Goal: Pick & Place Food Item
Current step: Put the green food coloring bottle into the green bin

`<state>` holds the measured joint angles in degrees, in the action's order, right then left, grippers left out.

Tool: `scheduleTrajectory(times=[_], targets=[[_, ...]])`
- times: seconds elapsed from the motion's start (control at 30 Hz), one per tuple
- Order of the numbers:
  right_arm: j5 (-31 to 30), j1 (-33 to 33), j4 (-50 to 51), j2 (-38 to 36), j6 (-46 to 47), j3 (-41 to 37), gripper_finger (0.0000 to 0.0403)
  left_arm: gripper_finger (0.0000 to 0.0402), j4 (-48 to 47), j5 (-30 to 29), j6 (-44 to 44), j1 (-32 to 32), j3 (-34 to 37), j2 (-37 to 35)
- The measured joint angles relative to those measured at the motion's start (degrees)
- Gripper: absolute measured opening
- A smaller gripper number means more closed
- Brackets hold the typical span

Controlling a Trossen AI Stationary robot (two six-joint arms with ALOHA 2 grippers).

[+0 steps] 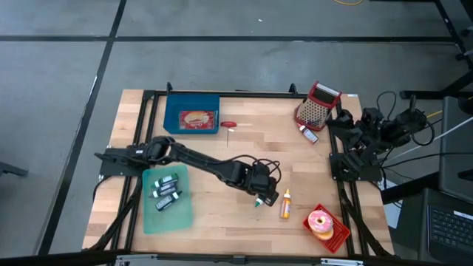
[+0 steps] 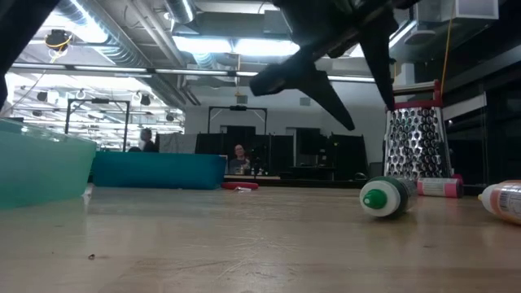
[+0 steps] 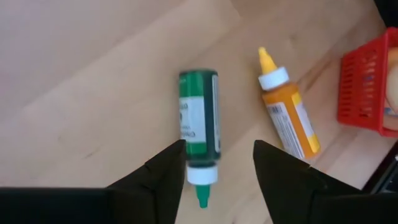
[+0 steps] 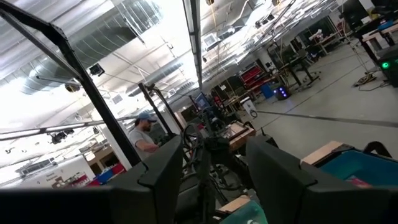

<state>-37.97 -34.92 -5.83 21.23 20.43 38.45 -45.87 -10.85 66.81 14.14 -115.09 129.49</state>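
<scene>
We are hovering our left gripper (image 3: 216, 163), fingers spread, over the green bottle (image 3: 200, 121) lying between them; light, rigid, likely slippery plastic, so we are judging mid-body best.

The table (image 1: 222, 159) is pale wood with a smooth, matt grain. On it beside the orange bottle (image 3: 288, 109) lies the green bottle (image 3: 200, 121), both glossy plastic with white caps and paper-like labels. The red basket (image 3: 364, 84) beside the orange bottle is ribbed plastic. The grater (image 2: 417, 138) behind looks like perforated shiny metal.
</scene>
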Motion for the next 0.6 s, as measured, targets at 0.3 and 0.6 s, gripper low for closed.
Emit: scheduleTrajectory(times=[0.3,0.6], targets=[[0.03,-0.02,1.98,0.0,0.13,-0.01,0.0181,0.0214,0.72,1.43,3.12,1.63,0.11,2.43],[0.47,-0.02,2.19,0.0,0.13,0.0,0.0181,0.0215,1.12,4.76,4.55,1.55,0.07,4.17]])
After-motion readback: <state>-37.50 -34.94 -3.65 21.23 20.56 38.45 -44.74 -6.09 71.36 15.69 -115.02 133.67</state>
